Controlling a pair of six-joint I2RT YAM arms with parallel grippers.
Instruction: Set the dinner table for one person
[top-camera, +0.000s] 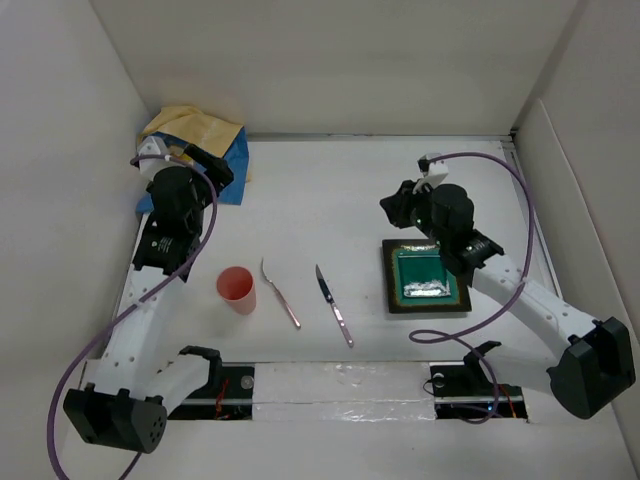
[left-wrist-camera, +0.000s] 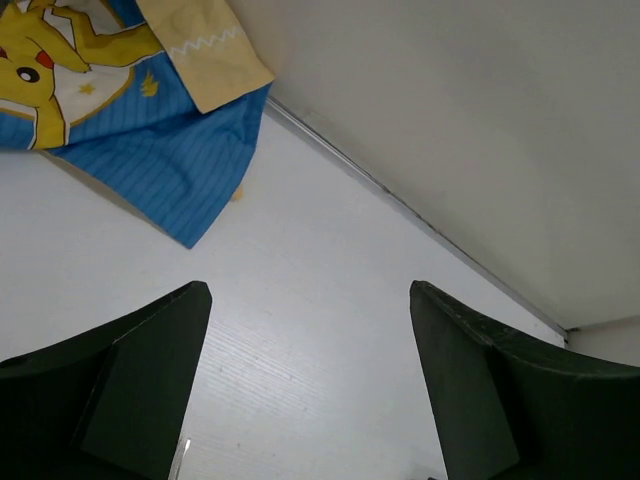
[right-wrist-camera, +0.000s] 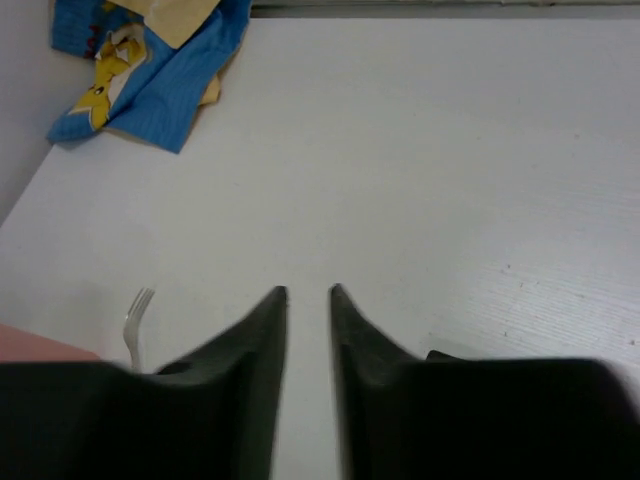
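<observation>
Top view, surface (top-camera: 330, 200): wide, white, matte, under everything here, white walls around.
Top view, placemat (top-camera: 200, 135): blue and yellow cloth, crumpled in the far-left corner.
Top view, left claw (top-camera: 218, 168): right at the placemat's near edge.
Top view, cup (top-camera: 236, 288): pink, just left of the fork (top-camera: 280, 293).
Top view, knife (top-camera: 334, 305): right of the fork, not touching it.
Top view, plate (top-camera: 392, 280): square, green inside a dark rim, on the right.
Top view, right claw (top-camera: 398, 207): beyond the plate's far-left corner.
Left wrist view, left claw (left-wrist-camera: 310, 300): released, jaws wide, nothing between; bare surface beneath, placemat ahead on the left.
Right wrist view, right claw (right-wrist-camera: 308, 295): narrowly parted, grasping nothing, bare surface past the tips.
Right wrist view, edges: fork tines and a pink strip of cup lower left; placemat top left.
</observation>
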